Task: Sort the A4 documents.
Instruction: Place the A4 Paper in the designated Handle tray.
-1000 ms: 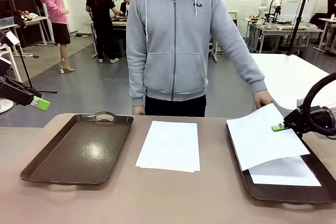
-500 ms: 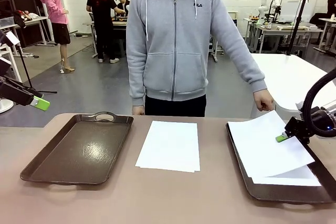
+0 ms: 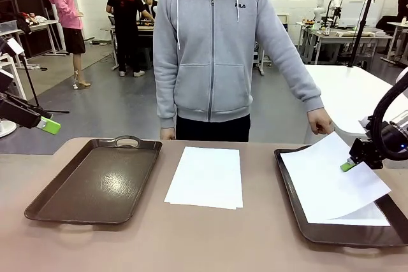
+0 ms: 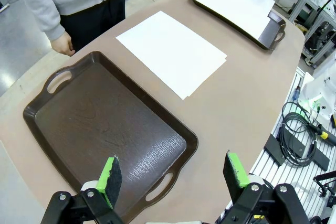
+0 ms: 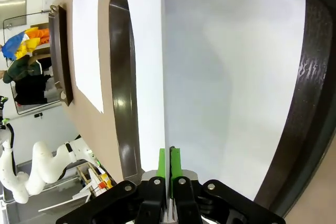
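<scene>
A stack of white A4 documents [image 3: 205, 176] lies in the middle of the table between two brown trays. My right gripper [image 3: 347, 165] is shut on the edge of one sheet [image 3: 328, 179], which slants down over the right tray [image 3: 289, 189]. Another sheet [image 3: 366, 219] lies flat in that tray under it. In the right wrist view the held sheet [image 5: 149, 66] runs edge-on out of the shut gripper [image 5: 168, 156]. My left gripper [image 3: 48, 125] hangs open at the far left, high over the empty left tray [image 4: 105, 124].
A person in a grey hoodie stands at the far side, one hand [image 3: 319, 121] close to the held sheet's far corner. Cables [image 4: 299, 140] lie off the table's edge in the left wrist view.
My right gripper has moved right and down with the sheet, which now lies lower over the right tray. The left arm has not moved.
</scene>
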Robot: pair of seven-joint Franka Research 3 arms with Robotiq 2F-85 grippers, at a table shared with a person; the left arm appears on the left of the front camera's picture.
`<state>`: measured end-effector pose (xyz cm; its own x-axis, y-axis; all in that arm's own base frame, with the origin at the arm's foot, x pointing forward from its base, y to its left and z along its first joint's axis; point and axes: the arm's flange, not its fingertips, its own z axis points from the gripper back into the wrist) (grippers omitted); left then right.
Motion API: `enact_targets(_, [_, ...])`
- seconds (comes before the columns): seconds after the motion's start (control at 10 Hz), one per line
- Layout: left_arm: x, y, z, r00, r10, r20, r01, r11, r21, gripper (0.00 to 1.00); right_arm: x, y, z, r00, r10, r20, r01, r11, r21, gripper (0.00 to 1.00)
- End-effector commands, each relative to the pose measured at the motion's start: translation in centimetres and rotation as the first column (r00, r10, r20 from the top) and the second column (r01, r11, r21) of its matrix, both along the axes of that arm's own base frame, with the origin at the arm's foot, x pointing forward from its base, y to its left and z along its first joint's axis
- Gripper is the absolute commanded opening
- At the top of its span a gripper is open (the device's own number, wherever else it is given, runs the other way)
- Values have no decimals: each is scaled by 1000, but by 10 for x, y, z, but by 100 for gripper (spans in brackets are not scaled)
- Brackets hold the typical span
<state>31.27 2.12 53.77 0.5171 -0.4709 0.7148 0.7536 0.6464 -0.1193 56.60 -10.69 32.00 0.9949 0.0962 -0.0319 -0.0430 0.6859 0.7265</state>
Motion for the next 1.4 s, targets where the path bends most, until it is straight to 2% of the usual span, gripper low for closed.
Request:
enact_targets(0.0, [1,2,-2,1000,-22,13,22,1000,-12,100,-1,6,-9,999,-18,-30,18,1000,-20,1])
enact_targets(0.6, [1,2,-2,1000,-22,13,22,1000,-12,100,-6,-1,-12,996,-72,-48,70,997,-33,3])
enact_targets(0.7, [1,2,-2,1000,-22,13,22,1000,-12,100,-8,-2,-11,995,-84,-48,82,996,-37,13])
enact_targets(0.8, [1,2,-2,1000,-22,13,22,1000,-12,100,-9,-4,-11,994,-96,-45,94,995,-40,17])
enact_targets(0.9, [1,2,-2,1000,-22,13,22,1000,-12,100,-12,-5,-10,993,-108,-41,106,993,-46,28])
enact_targets(1.0, [1,2,-2,1000,-22,13,22,1000,-12,100,-13,-6,-10,992,-116,-41,114,992,-51,32])
enact_targets(1.1, [1,2,-2,1000,-22,13,22,1000,-12,100,-14,-7,-10,992,-122,-40,119,991,-59,44])
enact_targets(1.2, [1,2,-2,1000,-22,13,22,1000,-12,100,-16,-10,-8,991,-129,-33,127,989,-70,48])
enact_targets(1.3, [1,2,-2,1000,-22,13,22,1000,-12,100,-18,-11,-5,990,-138,-29,135,987,-83,59])
